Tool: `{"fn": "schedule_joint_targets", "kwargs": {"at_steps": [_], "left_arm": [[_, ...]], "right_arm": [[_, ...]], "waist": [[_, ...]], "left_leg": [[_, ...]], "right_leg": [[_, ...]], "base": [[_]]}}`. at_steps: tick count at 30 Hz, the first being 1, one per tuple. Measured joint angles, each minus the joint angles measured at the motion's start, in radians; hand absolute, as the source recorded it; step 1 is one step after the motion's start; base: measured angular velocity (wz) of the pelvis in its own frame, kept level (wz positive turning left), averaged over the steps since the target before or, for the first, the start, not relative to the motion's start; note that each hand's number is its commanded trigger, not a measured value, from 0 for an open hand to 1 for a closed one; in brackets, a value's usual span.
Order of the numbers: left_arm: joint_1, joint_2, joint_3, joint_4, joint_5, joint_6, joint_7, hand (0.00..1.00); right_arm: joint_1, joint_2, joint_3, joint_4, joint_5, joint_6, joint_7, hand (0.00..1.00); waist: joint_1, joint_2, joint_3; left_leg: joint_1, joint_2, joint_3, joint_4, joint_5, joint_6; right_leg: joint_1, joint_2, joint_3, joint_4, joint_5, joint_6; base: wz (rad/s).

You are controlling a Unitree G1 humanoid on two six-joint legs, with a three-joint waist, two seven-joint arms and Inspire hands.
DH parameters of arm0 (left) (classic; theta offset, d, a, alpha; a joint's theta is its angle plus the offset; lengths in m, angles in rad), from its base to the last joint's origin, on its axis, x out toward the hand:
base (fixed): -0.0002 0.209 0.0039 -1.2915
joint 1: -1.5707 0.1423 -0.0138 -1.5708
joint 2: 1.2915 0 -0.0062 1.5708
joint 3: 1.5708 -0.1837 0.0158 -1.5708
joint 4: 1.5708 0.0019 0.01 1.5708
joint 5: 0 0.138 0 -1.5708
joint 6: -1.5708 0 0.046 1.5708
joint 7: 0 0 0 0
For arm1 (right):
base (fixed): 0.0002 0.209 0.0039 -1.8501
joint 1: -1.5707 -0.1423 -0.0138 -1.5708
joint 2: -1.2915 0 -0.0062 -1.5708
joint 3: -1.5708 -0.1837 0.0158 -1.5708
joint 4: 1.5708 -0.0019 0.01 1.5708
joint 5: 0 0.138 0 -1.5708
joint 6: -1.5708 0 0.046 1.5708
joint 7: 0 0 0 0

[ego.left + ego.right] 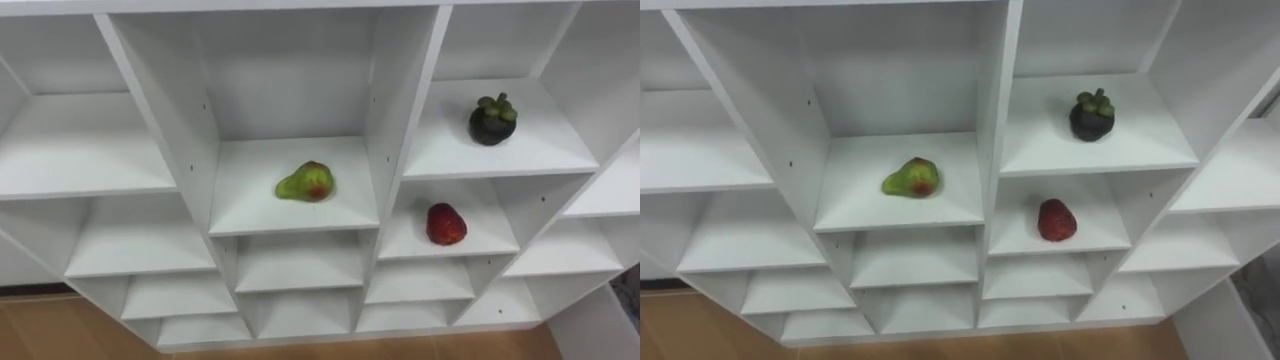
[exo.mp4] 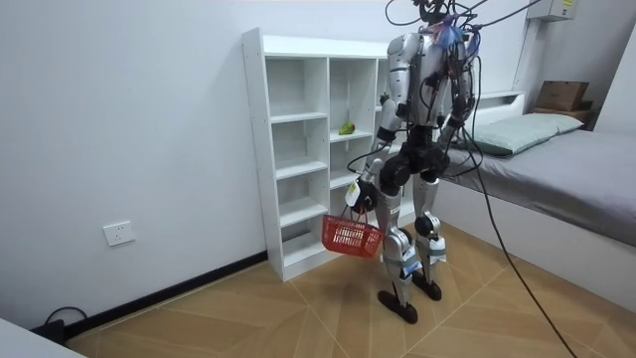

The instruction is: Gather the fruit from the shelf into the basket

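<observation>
I stand facing a white closet (image 1: 395, 120) of open cubbies. A green fruit with a red patch (image 1: 307, 182) lies on the middle shelf. In the column to its right, a dark mangosteen (image 1: 493, 120) with a green cap sits on the upper shelf. A red fruit (image 1: 446, 224) lies on the shelf below it. In the room view my left hand (image 2: 360, 195) hangs low, shut on the handle of a red basket (image 2: 350, 236). My right hand (image 2: 441, 145) is moving by my hip, too small to read.
A bed (image 2: 566, 179) with a pillow (image 2: 517, 131) stands behind me at the room view's right, with a cardboard box (image 2: 561, 94) beyond it. The floor is wood. A wall socket (image 2: 119, 234) sits low on the wall at the left.
</observation>
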Motion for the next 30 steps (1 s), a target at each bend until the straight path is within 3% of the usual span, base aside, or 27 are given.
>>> {"fn": "schedule_joint_targets", "kwargs": {"at_steps": [1, 3, 7, 12, 17, 30], "left_arm": [[0.006, 0.000, -0.001, -0.008, -0.009, -0.005, 0.003, 1.00], [0.025, 0.002, -0.005, -0.045, -0.014, -0.031, 0.016, 1.00], [0.038, 0.003, -0.002, -0.090, -0.014, -0.076, 0.016, 1.00], [0.040, 0.022, 0.000, -0.085, -0.076, -0.133, 0.015, 1.00], [0.045, 0.029, -0.006, -0.080, -0.088, -0.148, 0.015, 1.00], [0.025, 0.046, -0.077, -0.036, -0.088, -0.143, 0.008, 1.00]], "right_arm": [[0.017, 0.001, 0.000, -0.058, 0.000, -0.012, -0.007, 0.00], [0.064, 0.005, 0.003, -0.224, 0.001, -0.074, -0.032, 0.00], [0.115, 0.005, 0.002, -0.403, 0.000, -0.101, -0.047, 0.00], [0.173, 0.009, 0.007, -0.625, 0.000, -0.169, -0.101, 0.00], [0.160, 0.008, 0.009, -0.738, -0.019, -0.225, -0.184, 0.00], [0.038, -0.036, 0.073, -0.933, -0.052, -0.237, -0.320, 0.00]], "waist": [[-0.001, 0.001, 0.0005], [-0.004, 0.002, 0.0015], [-0.007, -0.005, 0.0003], [-0.002, -0.008, -0.0041], [-0.005, -0.004, -0.0013], [0.001, 0.013, -0.0045]], "left_leg": [[0.000, 0.001, 0.002, -0.001, 0.000, 0.000], [0.000, 0.002, 0.007, -0.001, 0.000, 0.000], [-0.002, 0.002, 0.009, -0.003, 0.000, 0.000], [-0.008, 0.002, 0.022, -0.004, 0.000, 0.000], [-0.024, 0.004, 0.030, -0.002, 0.000, 0.000], [-0.035, 0.011, 0.027, -0.006, 0.001, 0.000]], "right_leg": [[-0.002, 0.001, 0.003, 0.000, 0.001, 0.000], [-0.004, 0.003, 0.008, -0.001, 0.003, -0.002], [-0.007, 0.003, 0.010, 0.000, 0.003, -0.001], [-0.007, 0.005, 0.018, 0.001, 0.005, -0.001], [-0.025, 0.008, 0.031, 0.000, 0.019, 0.000], [-0.037, 0.016, 0.029, 0.001, 0.030, -0.003]], "base": [[-0.18], [-0.08], [-0.01], [-0.05], [-0.06], [0.00]]}}
